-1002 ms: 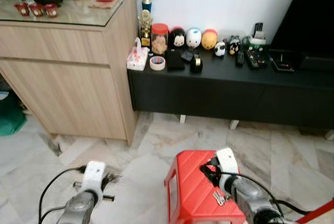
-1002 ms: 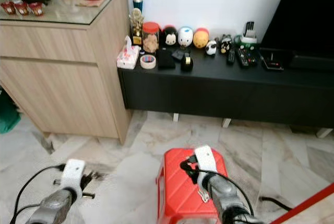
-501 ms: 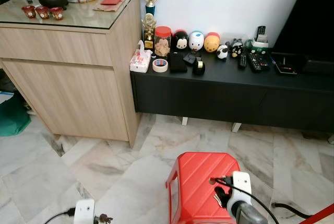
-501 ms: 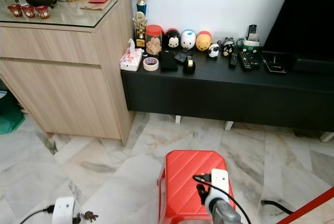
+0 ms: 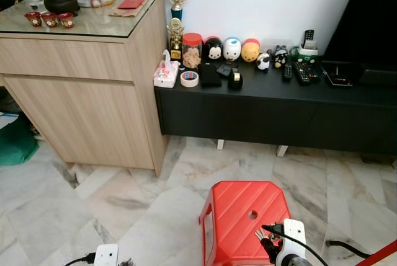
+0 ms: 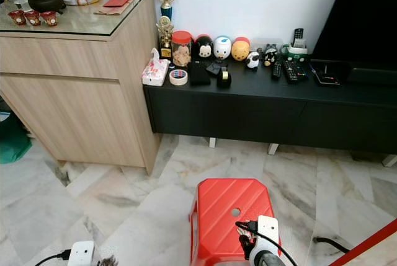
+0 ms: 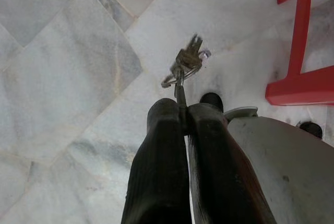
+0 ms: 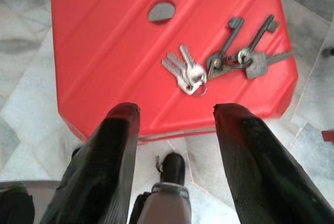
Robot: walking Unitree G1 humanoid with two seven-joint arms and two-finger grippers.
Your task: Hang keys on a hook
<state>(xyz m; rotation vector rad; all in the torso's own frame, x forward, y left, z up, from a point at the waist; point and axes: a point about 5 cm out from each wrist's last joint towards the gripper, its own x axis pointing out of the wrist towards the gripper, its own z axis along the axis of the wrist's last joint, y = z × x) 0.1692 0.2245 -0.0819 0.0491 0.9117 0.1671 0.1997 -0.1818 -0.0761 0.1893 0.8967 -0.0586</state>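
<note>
Red stool [image 8: 104, 62], silver keys [image 8: 185, 75], grey-veined marble floor [image 7: 62, 78].

Chunky matte-black fingers [image 8: 112, 172] on both grippers, silver-grey wrist shell, white camera box [image 5: 293, 231] with black cable — scuffed, I think.

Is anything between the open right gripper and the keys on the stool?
Nothing visible. The right gripper is open above the red stool, and both key bunches, silver and dark, lie bare on its top.

keys [image 8: 219, 67] on red stool [image 8: 104, 62], right hand [image 8: 177, 125] spread
</note>
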